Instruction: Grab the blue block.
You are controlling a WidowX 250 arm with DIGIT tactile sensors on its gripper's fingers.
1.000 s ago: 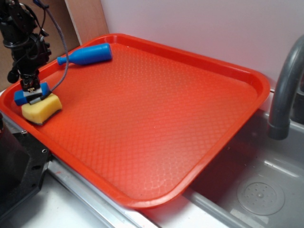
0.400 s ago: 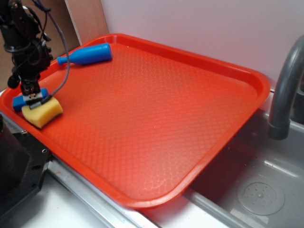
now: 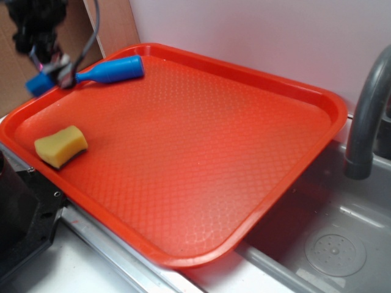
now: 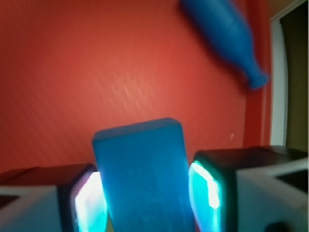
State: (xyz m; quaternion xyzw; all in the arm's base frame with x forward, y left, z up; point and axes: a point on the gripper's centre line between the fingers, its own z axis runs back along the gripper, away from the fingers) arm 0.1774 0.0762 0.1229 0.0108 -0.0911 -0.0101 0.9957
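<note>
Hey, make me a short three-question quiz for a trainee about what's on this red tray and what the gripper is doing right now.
1. True or false: the gripper holds the blue block clear of the red tray.
2. Which object lies alone near the tray's front-left corner? A) yellow sponge B) blue bottle toy C) faucet
3. Fill in: the bottle toy lies along the tray's ____ rim, by the wall.

Key: 1 true; 2 A; 3 back.
</note>
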